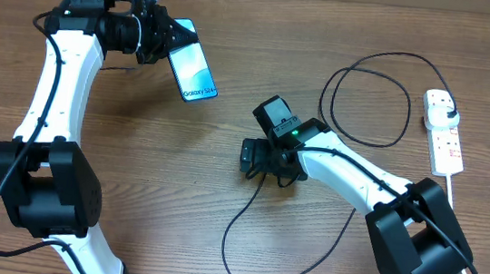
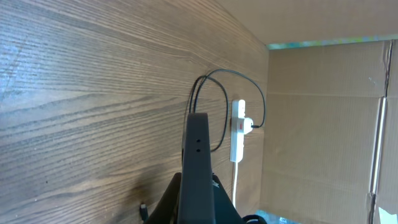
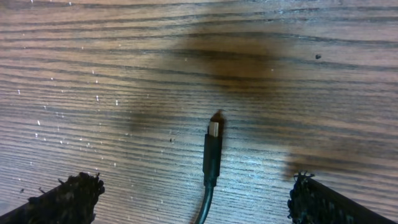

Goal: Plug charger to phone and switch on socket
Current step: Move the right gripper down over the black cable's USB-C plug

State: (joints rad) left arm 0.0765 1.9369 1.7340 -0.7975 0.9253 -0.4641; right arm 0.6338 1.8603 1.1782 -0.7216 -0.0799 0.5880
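Left gripper (image 1: 171,43): pinching the phone (image 1: 193,69) by one end, far-left on my table (image 1: 238,27); its free end points toward centre.
Right gripper (image 3: 196,202): jaws spread wide, one finger either side of the charger tip (image 3: 212,152) — neither touching it.
Charger (image 1: 369,86): tip flat on the wood mid-table; cable loops near and far, plug seated in the socket (image 1: 445,140).
In the way: slack cable curling beside the right gripper.
Room: bare wood between phone and tip — a cardboard wall (image 2: 323,124) stands beyond the socket.
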